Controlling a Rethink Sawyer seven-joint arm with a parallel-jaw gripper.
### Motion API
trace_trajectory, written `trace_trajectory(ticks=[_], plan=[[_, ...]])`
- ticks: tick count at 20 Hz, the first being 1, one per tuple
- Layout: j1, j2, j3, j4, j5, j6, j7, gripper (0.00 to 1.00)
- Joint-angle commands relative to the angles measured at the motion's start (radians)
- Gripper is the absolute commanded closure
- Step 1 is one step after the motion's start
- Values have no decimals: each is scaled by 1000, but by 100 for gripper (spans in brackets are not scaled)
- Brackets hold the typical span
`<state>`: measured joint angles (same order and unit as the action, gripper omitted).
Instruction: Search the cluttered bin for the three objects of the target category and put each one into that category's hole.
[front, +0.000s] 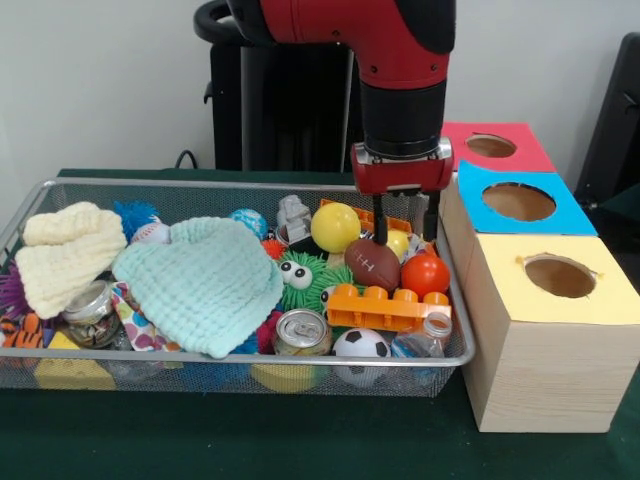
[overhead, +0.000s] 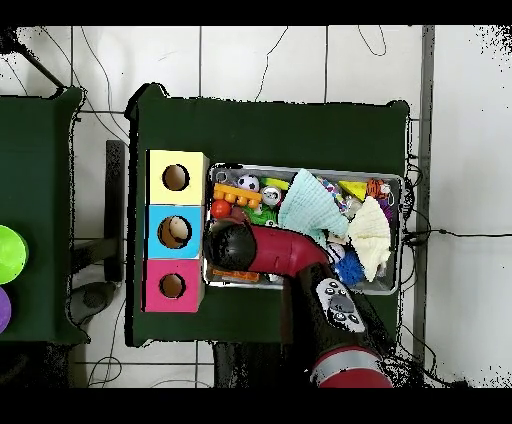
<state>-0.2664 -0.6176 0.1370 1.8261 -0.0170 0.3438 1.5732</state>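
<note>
The wire mesh bin (front: 250, 186) stands on the green table, full of toys; it also shows in the overhead view (overhead: 300, 168). A piece of white polka-dot fabric (front: 137, 327) peeks out from under the mint cloth (front: 205, 280) at the bin's front left. The other patterned pieces are not clearly visible. My gripper (front: 406, 225) is open and empty over the bin's right end, one finger above a red ball, the other just above a brown toy football (front: 372, 263). In the overhead view the arm (overhead: 270, 250) hides it. The yellow-topped hole (front: 560, 275) is in the nearest box, right of the bin, and also shows in the overhead view (overhead: 176, 178).
The blue-topped hole (front: 518, 201) and red-topped hole (front: 490, 146) lie behind the yellow one. A cream cloth (front: 65, 250) lies at the bin's left. A yellow ball (front: 335, 226), red ball (front: 425, 273), orange brick (front: 385, 308) and can (front: 301, 330) crowd the gripper's area.
</note>
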Motion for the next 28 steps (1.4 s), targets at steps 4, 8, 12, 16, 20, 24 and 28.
trace_trajectory(ticks=[4, 8, 12, 16, 20, 24, 28], plan=[[7, 58, 71, 60, 20, -37, 167, 0], [52, 62, 14, 51, -13, -80, 181, 0], [110, 70, -65, 20, -38, -85, 185, 0], [124, 82, -87, 26, -33, -121, 183, 0], [138, 87, -107, 30, -33, -145, 178, 0], [159, 85, -143, 24, -41, -140, 163, 0], [144, 73, -126, 30, -30, -128, 150, 0]])
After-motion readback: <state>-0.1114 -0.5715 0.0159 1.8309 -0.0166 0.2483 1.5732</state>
